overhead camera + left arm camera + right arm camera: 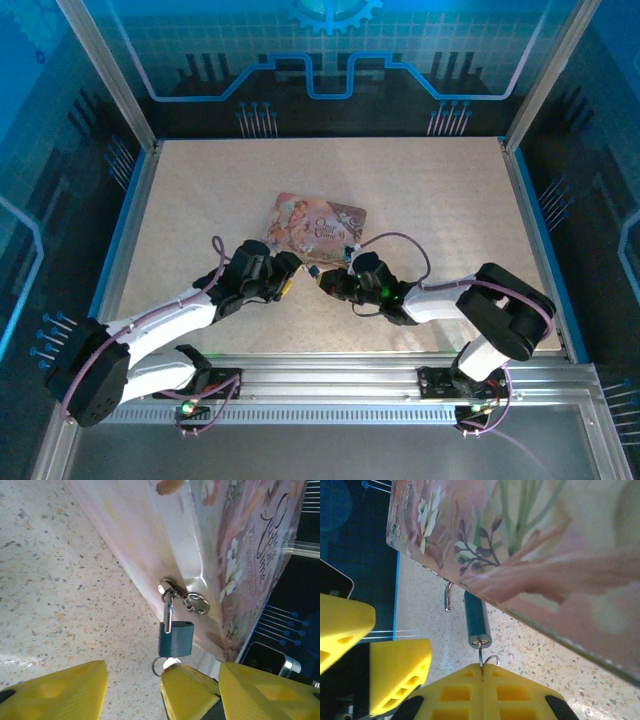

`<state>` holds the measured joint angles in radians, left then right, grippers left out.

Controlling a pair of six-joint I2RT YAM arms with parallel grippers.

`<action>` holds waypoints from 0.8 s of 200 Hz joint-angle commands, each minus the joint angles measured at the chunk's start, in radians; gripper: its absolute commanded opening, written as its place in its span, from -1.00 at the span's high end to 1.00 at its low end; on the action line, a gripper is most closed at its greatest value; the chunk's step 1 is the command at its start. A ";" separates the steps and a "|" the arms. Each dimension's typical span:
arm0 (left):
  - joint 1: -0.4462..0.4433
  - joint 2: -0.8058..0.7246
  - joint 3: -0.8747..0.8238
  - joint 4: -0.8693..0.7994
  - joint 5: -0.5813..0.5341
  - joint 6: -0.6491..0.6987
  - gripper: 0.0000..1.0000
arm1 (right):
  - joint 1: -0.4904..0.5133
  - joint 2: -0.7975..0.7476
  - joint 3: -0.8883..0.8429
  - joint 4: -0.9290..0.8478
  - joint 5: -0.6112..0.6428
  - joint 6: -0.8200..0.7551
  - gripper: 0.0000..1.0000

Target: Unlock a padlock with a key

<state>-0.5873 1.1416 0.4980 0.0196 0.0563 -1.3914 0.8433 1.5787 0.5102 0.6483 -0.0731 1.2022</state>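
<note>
I see a pink illustrated tin (317, 222) lying flat near the middle of the speckled beige tabletop (200, 200), turned at a slight angle. In my left wrist view its pale side wall carries a small silver hasp (196, 602). Past the table's far edge stands a blue-lit panel (320, 60) with a circuit pattern and a gear. Aluminium posts (108, 70) rise at the far corners, and an aluminium rail (330, 372) runs along the near edge.
</note>
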 commanded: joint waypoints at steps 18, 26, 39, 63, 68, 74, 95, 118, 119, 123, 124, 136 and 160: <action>0.013 -0.001 -0.022 0.019 0.006 0.039 -0.24 | -0.013 0.038 -0.018 0.091 -0.042 0.108 1.00; 0.016 -0.001 -0.024 0.022 0.013 0.044 -0.24 | -0.013 0.046 -0.022 0.105 -0.044 0.115 1.00; 0.027 -0.005 -0.019 0.021 0.022 0.057 -0.25 | -0.014 0.056 -0.025 0.115 -0.043 0.124 1.00; 0.059 -0.030 0.002 -0.034 0.028 0.106 -0.28 | -0.015 0.070 -0.027 0.114 -0.045 0.127 0.98; 0.066 -0.037 0.009 -0.051 0.029 0.120 -0.28 | -0.017 0.072 -0.026 0.110 -0.049 0.125 0.97; 0.075 -0.044 0.016 -0.072 0.031 0.139 -0.29 | -0.018 0.073 -0.024 0.101 -0.055 0.120 0.96; 0.106 -0.071 0.039 -0.144 0.033 0.189 -0.34 | -0.020 0.074 -0.023 0.075 -0.056 0.100 0.92; 0.142 -0.095 0.039 -0.167 0.046 0.211 -0.37 | -0.021 0.073 -0.027 0.059 -0.053 0.090 0.84; 0.144 -0.096 0.039 -0.167 0.046 0.211 -0.37 | -0.021 0.073 -0.026 0.058 -0.053 0.090 0.83; 0.150 -0.099 0.039 -0.170 0.049 0.212 -0.38 | -0.022 0.073 -0.027 0.055 -0.053 0.090 0.80; 0.152 -0.100 0.039 -0.171 0.049 0.213 -0.39 | -0.022 0.073 -0.028 0.054 -0.053 0.090 0.79; 0.175 -0.104 0.039 -0.176 0.062 0.224 -0.40 | -0.024 0.071 -0.031 0.045 -0.048 0.089 0.70; 0.235 -0.105 0.057 -0.201 0.098 0.268 -0.43 | -0.023 0.058 -0.043 0.028 -0.038 0.083 0.56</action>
<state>-0.4030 1.0504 0.5121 -0.1196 0.0994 -1.1965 0.8307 1.6257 0.5026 0.7559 -0.1127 1.2797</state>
